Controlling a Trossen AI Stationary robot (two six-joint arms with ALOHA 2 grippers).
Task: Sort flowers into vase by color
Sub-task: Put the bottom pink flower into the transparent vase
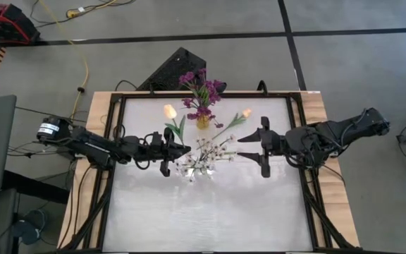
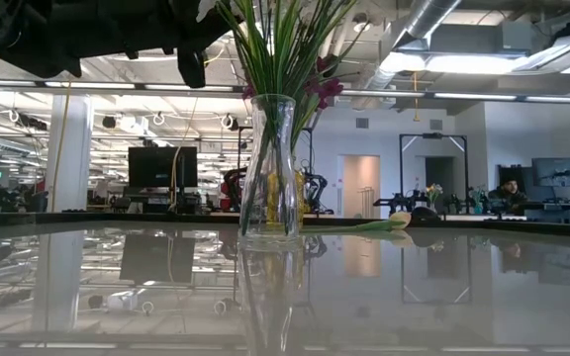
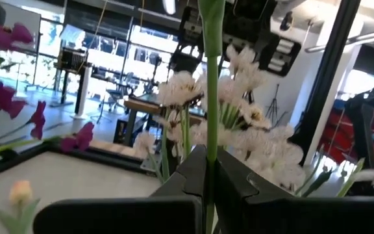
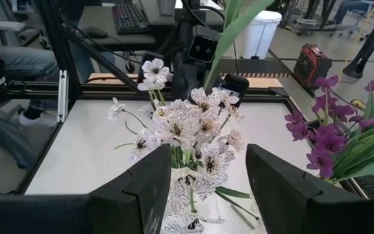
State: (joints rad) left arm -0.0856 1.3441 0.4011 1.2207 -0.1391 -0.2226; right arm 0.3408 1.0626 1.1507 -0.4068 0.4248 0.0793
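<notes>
A clear glass vase (image 2: 268, 168) near the table's middle holds sprays of tiny white blossoms (image 1: 203, 155) (image 4: 187, 127). Behind it, by the far edge, a yellowish vase (image 1: 202, 122) holds the purple sprays (image 1: 203, 88). My left gripper (image 1: 182, 149) (image 3: 208, 188) stands just left of the white sprays, shut on a peach tulip (image 1: 170, 111). A second peach tulip (image 1: 246, 113) (image 2: 394, 223) lies flat on the table, right of the purple vase. My right gripper (image 1: 262, 149) (image 4: 210, 195) hovers open to the right of the white sprays, touching nothing. No dark bud shows. My left gripper pinches the tulip's green stem (image 3: 210, 130) between its two fingers, coming level from the table's left, fingers across the stem. The stem rises from the fingers and leans toward the far edge, bud (image 1: 170, 111) on top. Its lower end is hidden by the fingers.
A dark frame (image 1: 298, 141) rims the white table top. Bare table lies toward the near edge (image 1: 203, 219). A dark box (image 1: 178, 67) sits past the far edge. Beyond the table is an open workshop with desks; a seated person (image 2: 508, 193) is far off.
</notes>
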